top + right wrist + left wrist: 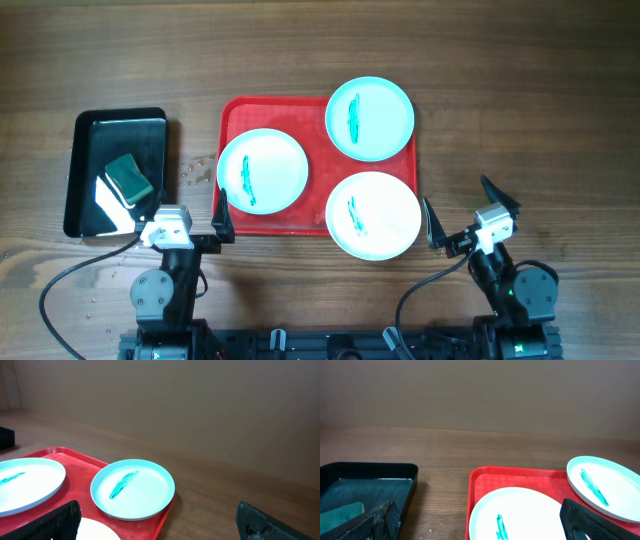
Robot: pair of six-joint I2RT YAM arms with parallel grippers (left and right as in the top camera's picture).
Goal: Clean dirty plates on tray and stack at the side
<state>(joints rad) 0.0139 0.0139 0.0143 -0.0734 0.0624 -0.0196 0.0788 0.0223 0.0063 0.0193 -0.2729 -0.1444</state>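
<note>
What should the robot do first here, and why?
Probably move the left tool to the green sponge in the black tray: all three plates on the red tray show teal smears, and that tool is open beside it.

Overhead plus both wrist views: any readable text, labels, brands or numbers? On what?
No readable text in any view.
Red tray: plain, no mark visible.
Left plate, far plate, near plate: each carries only a teal smear, not writing.
Black tray and green sponge: no label visible.
</note>
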